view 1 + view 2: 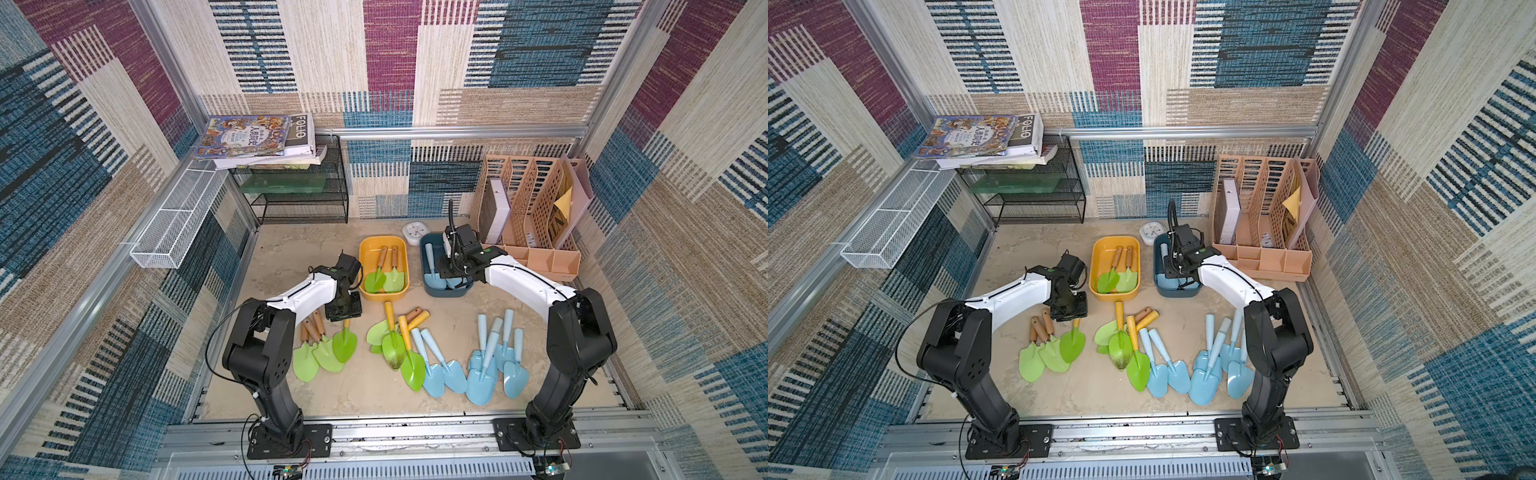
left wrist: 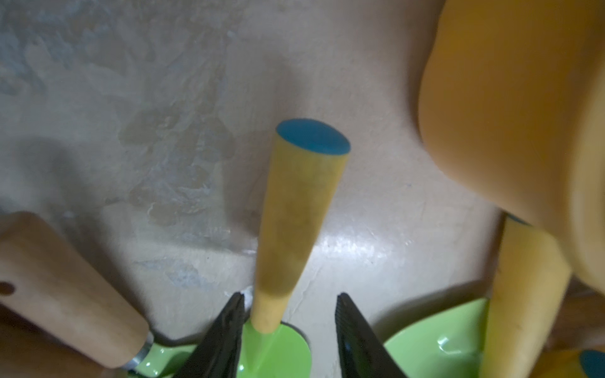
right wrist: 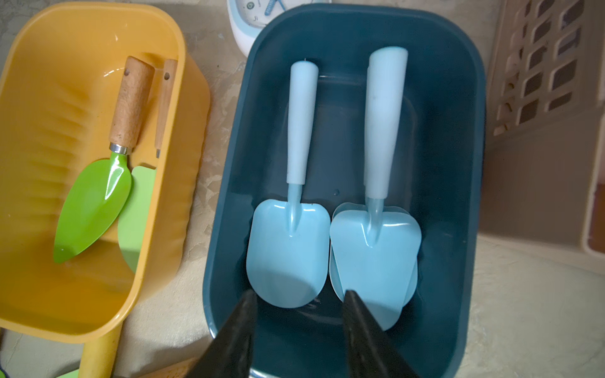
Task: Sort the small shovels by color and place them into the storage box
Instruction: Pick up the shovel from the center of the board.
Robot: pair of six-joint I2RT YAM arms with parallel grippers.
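Left fingers (image 2: pixel 222 337), half open, straddle a yellow-handled green shovel (image 2: pixel 296 229) lying on the table (image 2: pixel 131 131); right fingers (image 3: pixel 235 337) hang parted and empty above the blue box (image 3: pixel 465 163). The shovel looks light, stiff and slick: grip its handle.

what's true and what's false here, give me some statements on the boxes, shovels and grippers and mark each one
1. The yellow box holds two green shovels with wooden handles. True.
2. The right gripper grips a shovel. False: it hangs open and empty over the dark blue box.
3. A green shovel lies in the dark blue box. False: only light blue shovels lie there.
4. The left gripper has open jaws either side of a yellow-handled green shovel. True.
5. Every blue shovel is boxed. False: loose light blue shovels lie on the table.
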